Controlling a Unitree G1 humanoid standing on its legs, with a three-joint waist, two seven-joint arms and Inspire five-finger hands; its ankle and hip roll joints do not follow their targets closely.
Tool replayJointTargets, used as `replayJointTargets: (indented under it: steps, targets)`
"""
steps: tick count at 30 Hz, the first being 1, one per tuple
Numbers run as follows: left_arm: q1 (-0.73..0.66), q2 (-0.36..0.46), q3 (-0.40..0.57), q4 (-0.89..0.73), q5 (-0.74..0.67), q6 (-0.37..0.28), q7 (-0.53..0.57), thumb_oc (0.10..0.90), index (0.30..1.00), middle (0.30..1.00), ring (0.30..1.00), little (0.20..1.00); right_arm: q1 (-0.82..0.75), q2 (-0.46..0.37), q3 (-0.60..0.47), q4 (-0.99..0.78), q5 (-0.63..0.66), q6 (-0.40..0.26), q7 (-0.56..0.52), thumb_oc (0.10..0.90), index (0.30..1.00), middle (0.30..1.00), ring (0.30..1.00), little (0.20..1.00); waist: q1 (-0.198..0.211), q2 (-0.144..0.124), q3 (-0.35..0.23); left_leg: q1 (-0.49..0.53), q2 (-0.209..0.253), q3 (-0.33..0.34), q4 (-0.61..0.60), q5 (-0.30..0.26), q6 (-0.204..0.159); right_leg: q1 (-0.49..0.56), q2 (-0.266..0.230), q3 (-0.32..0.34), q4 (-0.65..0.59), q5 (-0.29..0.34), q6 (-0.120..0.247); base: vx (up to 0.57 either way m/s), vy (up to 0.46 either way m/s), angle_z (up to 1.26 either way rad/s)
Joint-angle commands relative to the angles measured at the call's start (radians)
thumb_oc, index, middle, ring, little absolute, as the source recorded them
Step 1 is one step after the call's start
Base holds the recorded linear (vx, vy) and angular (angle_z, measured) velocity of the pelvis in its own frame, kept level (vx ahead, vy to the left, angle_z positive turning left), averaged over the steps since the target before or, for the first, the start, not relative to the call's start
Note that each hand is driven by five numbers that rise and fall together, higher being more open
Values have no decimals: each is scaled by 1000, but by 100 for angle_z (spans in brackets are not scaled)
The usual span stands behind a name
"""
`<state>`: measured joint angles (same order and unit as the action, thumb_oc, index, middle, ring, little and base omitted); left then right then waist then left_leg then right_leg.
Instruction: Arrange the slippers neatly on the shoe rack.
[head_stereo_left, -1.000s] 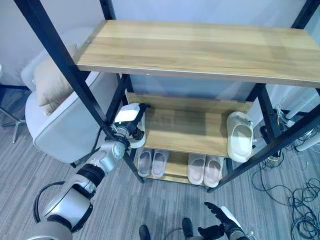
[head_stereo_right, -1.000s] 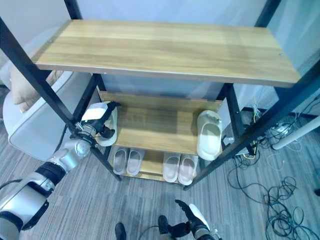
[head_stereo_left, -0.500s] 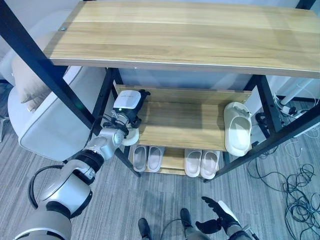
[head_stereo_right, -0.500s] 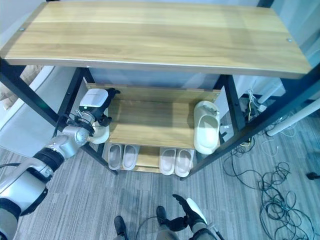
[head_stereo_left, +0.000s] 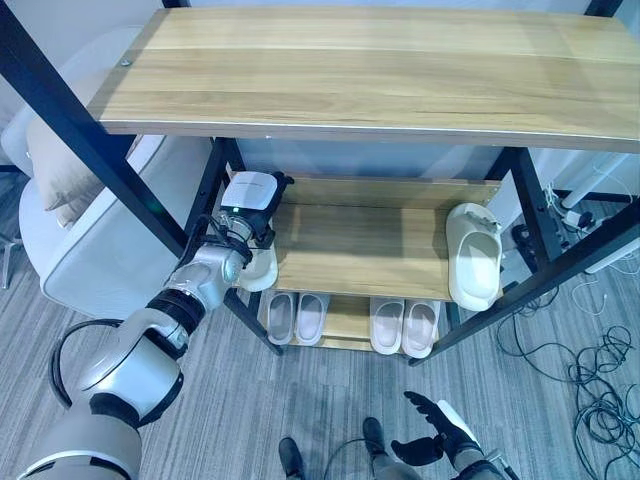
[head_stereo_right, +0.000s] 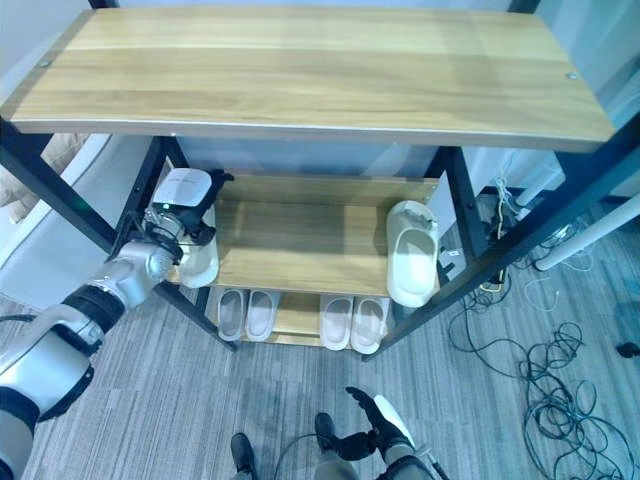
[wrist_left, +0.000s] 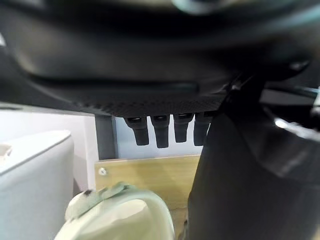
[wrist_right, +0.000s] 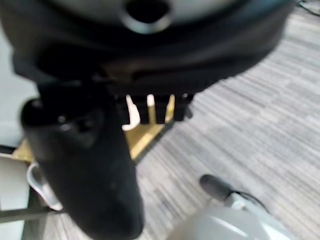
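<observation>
A cream slipper lies at the left end of the rack's middle shelf, its tip past the front edge by the black post. My left hand hovers right over it; in the left wrist view the fingers stay straight above the slipper, thumb beside it. A white slipper rests at the shelf's right end, overhanging the front. Two pale pairs stand on the bottom shelf. My right hand hangs low near the floor, open and holding nothing.
The wide wooden top shelf covers the rack from above, and black posts frame it. A grey armchair with a beige cushion stands close on the left. Cables sprawl over the floor on the right.
The camera shifted during the first half second. My left hand has edged a little toward the left post over the cream slipper. The right hand stays low.
</observation>
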<state>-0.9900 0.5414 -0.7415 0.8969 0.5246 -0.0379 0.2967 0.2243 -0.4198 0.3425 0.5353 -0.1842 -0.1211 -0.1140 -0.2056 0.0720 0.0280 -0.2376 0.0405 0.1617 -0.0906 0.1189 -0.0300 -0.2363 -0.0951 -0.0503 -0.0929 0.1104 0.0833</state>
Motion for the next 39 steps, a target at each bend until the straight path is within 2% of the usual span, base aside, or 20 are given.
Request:
replayJointTargets:
  steps: [1, 15, 19, 27, 30, 39]
  targets:
    - [-207, 51, 19, 64, 47, -4, 53, 800, 900, 900, 900, 900, 49, -61, -58, -66, 42, -60, -3, 800, 900, 900, 900, 900, 18, 12, -47, -33, -13, -56, 3, -79, -36, -54, -28, -46, 6, -74, 91, 0, 0, 0]
    - [-223, 49, -15, 115, 77, 11, 7, 800, 900, 900, 900, 900, 42, -62, -52, -52, 57, -49, 13, 800, 900, 900, 900, 900, 25, 5, -42, -28, -10, -59, 3, -79, -37, -48, -26, -47, 6, -75, 89, 0, 0, 0]
    - [-236, 53, -17, 69, 72, -1, 23, 800, 900, 900, 900, 900, 45, -65, -49, -53, 56, -52, 12, 800, 900, 900, 900, 900, 26, 5, -41, -28, -10, -63, 3, -79, -37, -47, -25, -52, 6, -75, 88, 0, 0, 0]
    - [-231, 63, -20, 2, 80, -1, -11, 800, 900, 900, 900, 900, 47, -62, -54, -48, 63, -43, 24, 800, 900, 900, 900, 900, 33, 5, -31, -19, -9, -70, 3, -78, -37, -33, -24, -59, 6, -82, 85, 0, 0, 0]
    - [-236, 64, -13, -53, 106, 4, -9, 800, 900, 900, 900, 900, 32, -65, -44, 11, 46, -46, 7, 800, 900, 900, 900, 900, 42, 6, -30, -16, -11, -75, 3, -78, -37, -27, -23, -67, 6, -85, 85, 8, -1, 2]
    - [-257, 41, -50, -29, 134, 6, -22, 800, 900, 900, 900, 900, 16, -58, -39, 4, 34, -35, -8, 800, 900, 900, 900, 900, 46, 11, -36, -21, -10, -82, 3, -79, -35, -29, -22, -70, 6, -88, 85, 2, 5, 2]
